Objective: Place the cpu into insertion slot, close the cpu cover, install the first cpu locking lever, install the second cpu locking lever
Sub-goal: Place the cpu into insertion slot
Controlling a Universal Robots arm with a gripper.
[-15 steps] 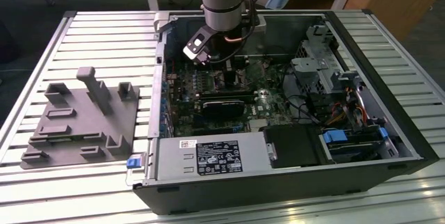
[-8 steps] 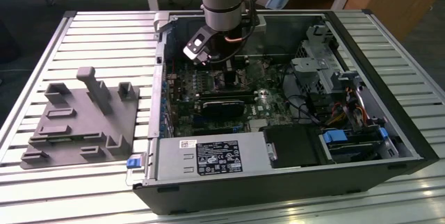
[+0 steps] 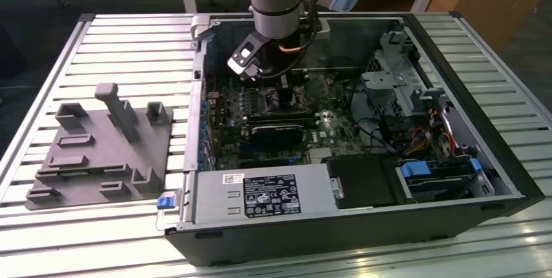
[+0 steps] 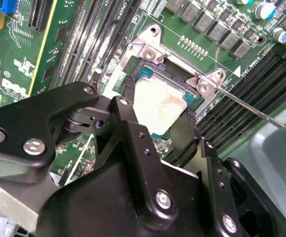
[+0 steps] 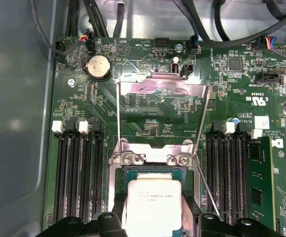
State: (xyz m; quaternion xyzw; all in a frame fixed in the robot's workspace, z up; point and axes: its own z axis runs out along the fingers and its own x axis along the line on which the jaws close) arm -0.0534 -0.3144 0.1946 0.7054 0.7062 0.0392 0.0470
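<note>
The cpu (image 5: 152,200), a square chip with a silvery face, lies in the insertion slot (image 5: 124,174) on the green motherboard. My gripper (image 5: 153,223) has a black finger beside each of two opposite chip edges. In the second wrist view the cpu (image 4: 158,104) sits between the fingers (image 4: 128,123) of the gripper (image 4: 155,113). The cpu cover (image 5: 162,83), a grey metal frame, stands flipped open beyond the slot. Two thin wire levers (image 5: 118,116) stick up, one at each side. In the exterior view the gripper (image 3: 280,94) reaches down into the open computer case.
Black memory slots (image 5: 76,173) flank the socket on both sides. Cables (image 5: 96,19) hang near the case wall. A drive cage (image 3: 397,77) and a power supply (image 3: 258,194) crowd the case. A grey fixture plate (image 3: 99,149) lies on the table at the exterior view's left.
</note>
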